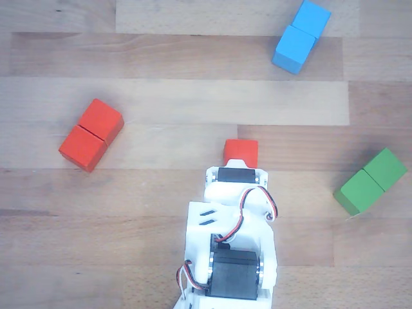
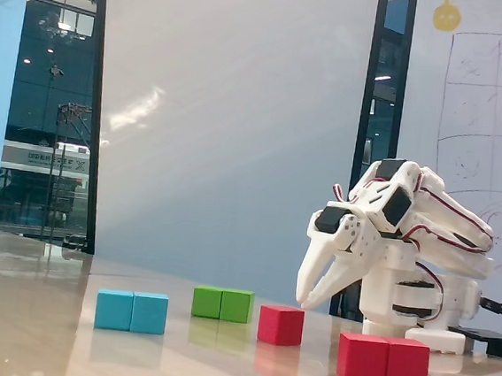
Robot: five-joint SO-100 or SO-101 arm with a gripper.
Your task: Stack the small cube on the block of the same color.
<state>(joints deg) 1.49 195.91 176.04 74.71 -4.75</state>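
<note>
My hand (image 2: pixel 305 302) hangs empty — fingers closed — just above the small cube (image 2: pixel 280 324); the block (image 2: pixel 383 360) sits apart on the table (image 2: pixel 59 338).

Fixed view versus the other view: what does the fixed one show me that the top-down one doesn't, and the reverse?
Only the fixed view shows the end effector itself: it hangs above the table, closed, beside the small red cube and not holding it. It also shows the arm's base.

Only the other view shows the floor layout: the small red cube lies just beyond the arm's wrist, whose body hides the fingertips, and the red block sits far left.

Both show the cube, the red block, the blue block and the green block, all apart, nothing stacked.
</note>
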